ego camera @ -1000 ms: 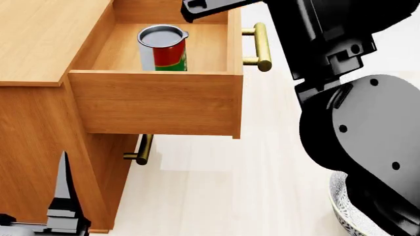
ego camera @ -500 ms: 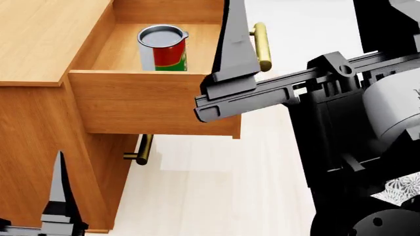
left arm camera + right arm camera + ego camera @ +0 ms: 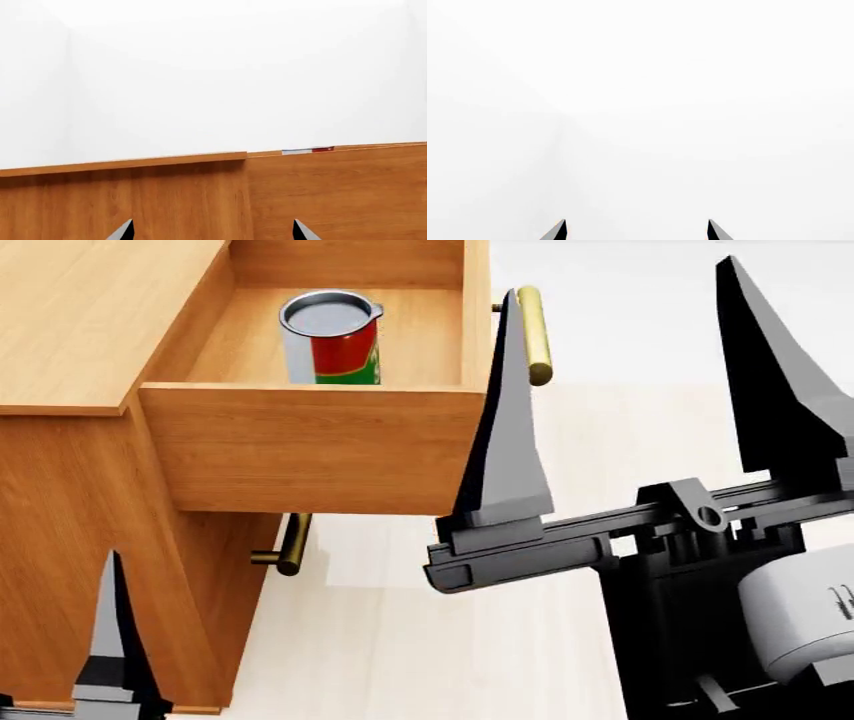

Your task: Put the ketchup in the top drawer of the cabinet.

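Note:
The ketchup [image 3: 330, 338], a red-labelled tin with a silver lid, stands upright inside the top drawer [image 3: 314, 445], which is pulled out of the cabinet [image 3: 80, 310]. My right gripper [image 3: 618, 275] is open and empty, fingers pointing up, to the right of the drawer's brass handle [image 3: 534, 335] and apart from it. In its wrist view the right gripper [image 3: 636, 231] faces only white. My left gripper [image 3: 212, 231] is open and empty, low beside the cabinet's wooden side. A thin sliver of the ketchup [image 3: 321, 149] shows over the wood edge there.
The lower drawer's brass handle [image 3: 291, 545] sticks out under the open drawer. One left finger [image 3: 111, 640] rises at the cabinet's lower front corner. Pale floor [image 3: 400, 640] spreads between the cabinet and my right arm.
My right gripper has dropped down and to the right, away from the drawer front, with its fingers still apart. The can has stayed in the drawer. The left finger sank slightly.

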### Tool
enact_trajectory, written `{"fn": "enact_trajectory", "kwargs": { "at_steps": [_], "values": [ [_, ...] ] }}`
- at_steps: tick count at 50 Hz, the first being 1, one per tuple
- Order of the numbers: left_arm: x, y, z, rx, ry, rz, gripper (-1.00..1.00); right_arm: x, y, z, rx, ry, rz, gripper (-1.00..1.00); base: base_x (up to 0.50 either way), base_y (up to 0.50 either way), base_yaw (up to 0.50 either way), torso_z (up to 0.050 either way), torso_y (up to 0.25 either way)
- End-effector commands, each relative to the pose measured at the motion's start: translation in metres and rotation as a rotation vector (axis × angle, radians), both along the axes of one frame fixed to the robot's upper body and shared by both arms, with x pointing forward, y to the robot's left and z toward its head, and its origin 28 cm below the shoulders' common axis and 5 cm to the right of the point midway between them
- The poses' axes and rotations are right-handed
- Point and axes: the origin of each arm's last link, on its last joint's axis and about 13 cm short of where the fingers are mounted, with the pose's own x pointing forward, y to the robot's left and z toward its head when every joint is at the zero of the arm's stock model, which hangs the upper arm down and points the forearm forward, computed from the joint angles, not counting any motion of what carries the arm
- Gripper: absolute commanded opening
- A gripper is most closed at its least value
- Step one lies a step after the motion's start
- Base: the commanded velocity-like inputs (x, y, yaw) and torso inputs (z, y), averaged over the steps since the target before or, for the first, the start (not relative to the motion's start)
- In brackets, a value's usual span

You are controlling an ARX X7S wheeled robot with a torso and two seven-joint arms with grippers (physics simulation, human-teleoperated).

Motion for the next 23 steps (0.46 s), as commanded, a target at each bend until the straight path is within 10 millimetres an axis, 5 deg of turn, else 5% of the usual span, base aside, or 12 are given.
{"fn": "enact_trajectory", "kwargs": {
  "at_steps": [1, 10, 23],
  "values": [
    [-0.001, 0.0, -0.001, 0.002, -0.002, -0.002, 1.0, -0.002, -0.001, -0.021, 0.017, 0.05, -0.021, 1.0, 0.0, 0.0, 0.0, 0.0, 0.0],
    [0.002, 0.003, -0.009, -0.006, 0.029, 0.008, 1.0, 0.002, 0.0, -0.048, 0.025, 0.124, -0.033, 1.0, 0.0, 0.0, 0.0, 0.0, 0.0],
    [0.002, 0.003, -0.009, -0.009, 0.027, 0.012, 1.0, 0.001, 0.001, -0.056, 0.032, 0.128, -0.052, 1.0, 0.0, 0.0, 0.0, 0.0, 0.0]
  ]
}}
